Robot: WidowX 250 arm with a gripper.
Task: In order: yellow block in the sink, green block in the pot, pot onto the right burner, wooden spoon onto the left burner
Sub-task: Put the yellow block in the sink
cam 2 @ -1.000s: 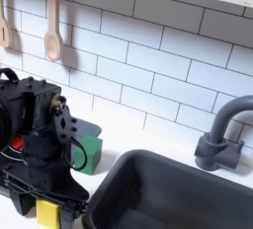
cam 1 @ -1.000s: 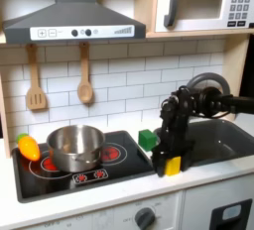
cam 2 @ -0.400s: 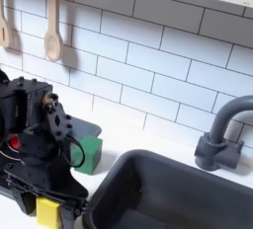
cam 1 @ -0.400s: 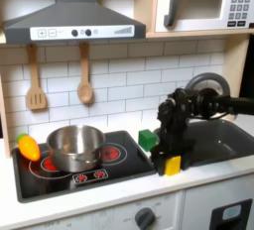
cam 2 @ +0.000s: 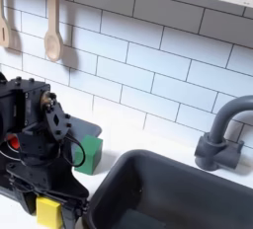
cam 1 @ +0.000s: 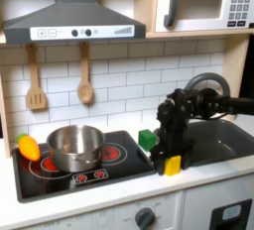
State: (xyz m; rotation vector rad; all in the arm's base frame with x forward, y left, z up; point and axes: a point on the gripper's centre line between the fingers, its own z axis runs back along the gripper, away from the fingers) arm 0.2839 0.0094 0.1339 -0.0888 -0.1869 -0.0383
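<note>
The gripper (cam 1: pixel 172 163) points downward at the front edge of the counter, just left of the sink (cam 1: pixel 230 140) in the first exterior view, and its fingers are clamped on the yellow block (cam 1: pixel 172 165), one on each side of it. In the second exterior view the same gripper (cam 2: pixel 46 211) sits at the bottom left with the yellow block (cam 2: pixel 46 211) held between the black fingers, just left of the sink (cam 2: pixel 188 189) rim. Whether the block touches the counter or hangs just above it cannot be told. The green block (cam 1: pixel 148 139) rests on the counter just left of the arm and behind the gripper, between the stove and the sink; in the second exterior view the green block (cam 2: pixel 90 154) stands just beside the arm's black housing, left of the sink. The pot (cam 1: pixel 74 147) sits on the black stovetop (cam 1: pixel 60 181), well to the left of the sink in the first exterior view, over the left red burner ring, with the right burner ring (cam 1: pixel 108 154) partly showing beside it. An orange-yellow-green toy vegetable (cam 1: pixel 28 148) lies on the stovetop just left of the pot. The wooden spoon (cam 1: pixel 85 80) hangs on the tiled wall (cam 1: pixel 129 75) above the pot, with a slotted wooden spatula (cam 1: pixel 36 85) hanging to its left. In the second exterior view the wooden spoon (cam 2: pixel 52 31) hangs on the wall (cam 2: pixel 148 65) above the arm. The faucet (cam 2: pixel 222 134) stands at the back of the sink.
</note>
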